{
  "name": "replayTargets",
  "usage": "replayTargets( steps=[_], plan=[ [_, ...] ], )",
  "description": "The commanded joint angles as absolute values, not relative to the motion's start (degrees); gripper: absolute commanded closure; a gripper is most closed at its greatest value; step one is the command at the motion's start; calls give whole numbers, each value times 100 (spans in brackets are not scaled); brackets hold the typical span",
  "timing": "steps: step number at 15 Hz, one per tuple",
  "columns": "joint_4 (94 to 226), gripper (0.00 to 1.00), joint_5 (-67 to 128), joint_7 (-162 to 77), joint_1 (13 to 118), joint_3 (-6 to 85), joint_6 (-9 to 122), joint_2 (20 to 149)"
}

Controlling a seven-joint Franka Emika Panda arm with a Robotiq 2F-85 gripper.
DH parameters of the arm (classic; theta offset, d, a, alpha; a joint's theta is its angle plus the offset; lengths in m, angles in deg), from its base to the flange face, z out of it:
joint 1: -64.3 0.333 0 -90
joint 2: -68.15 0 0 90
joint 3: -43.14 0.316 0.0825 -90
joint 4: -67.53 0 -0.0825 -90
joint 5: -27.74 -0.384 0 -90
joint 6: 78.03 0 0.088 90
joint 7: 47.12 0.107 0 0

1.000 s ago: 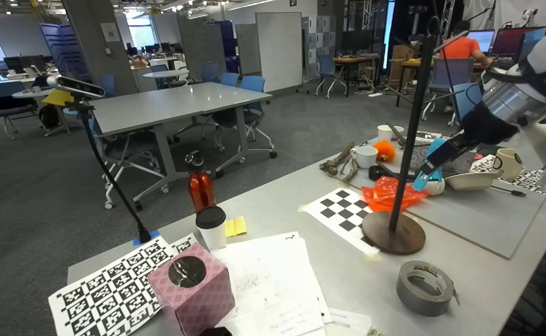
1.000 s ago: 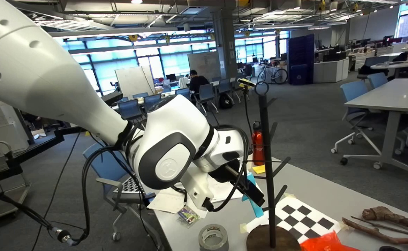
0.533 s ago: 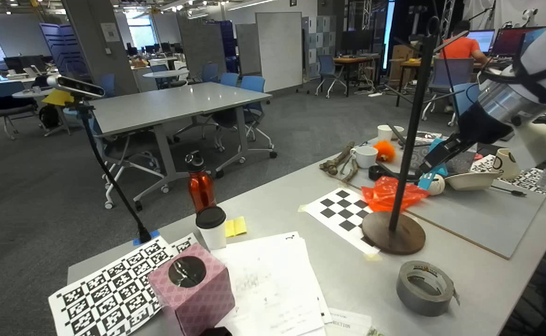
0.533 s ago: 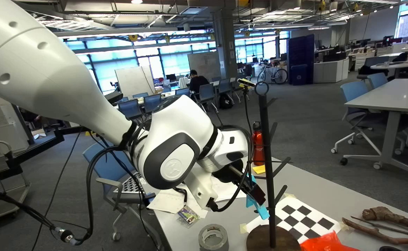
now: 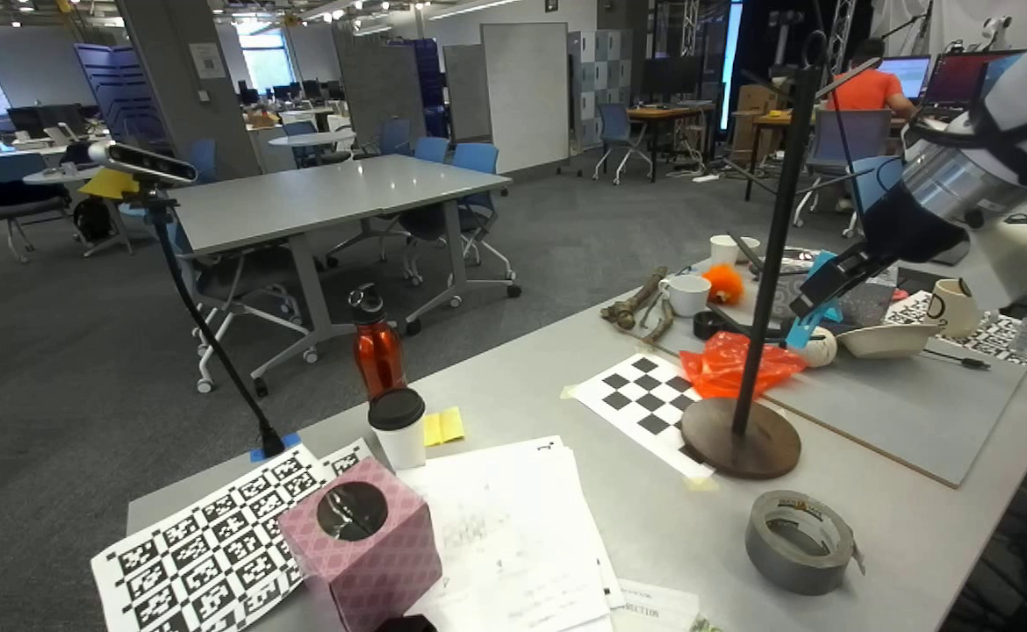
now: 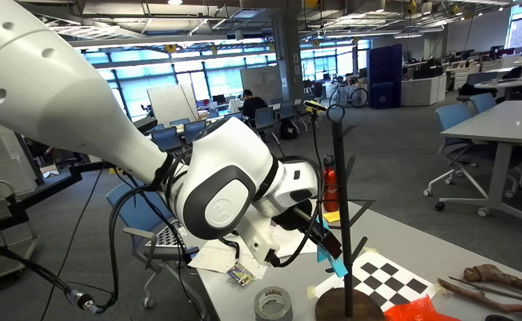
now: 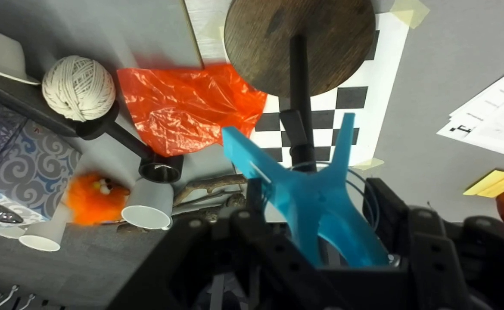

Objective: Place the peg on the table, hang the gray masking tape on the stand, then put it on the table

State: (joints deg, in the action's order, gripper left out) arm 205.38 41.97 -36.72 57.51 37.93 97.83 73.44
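Since the peg (image 7: 309,191) is held between the fingers (image 7: 387,201) near the stand (image 5: 772,259), the latter could be toppled by sideways drift.

gray floor (image 5: 584,224) | blue chairs (image 5: 476,158) | bright windows (image 6: 218,76) | gray column (image 5: 171,96)

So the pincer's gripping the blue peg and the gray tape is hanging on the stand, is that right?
Not quite: the gray tape isn't hanging on the stand. It lies on the table, apart from the stand's base, as both exterior views show. The rest holds: the pincer is gripping the blue peg.
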Motion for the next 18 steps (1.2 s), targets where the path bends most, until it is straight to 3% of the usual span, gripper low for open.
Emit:
replayTargets(
  steps=[1, 11, 18],
  plan=[
    [20591, 64, 4473, -3401, 5835, 3663, 9745, 7107],
    [20718, 64, 4821, -3158, 5803, 3711, 9502, 6816],
    [20654, 64, 4760, -3411, 5818, 3877, 7922, 6321]
  ],
)
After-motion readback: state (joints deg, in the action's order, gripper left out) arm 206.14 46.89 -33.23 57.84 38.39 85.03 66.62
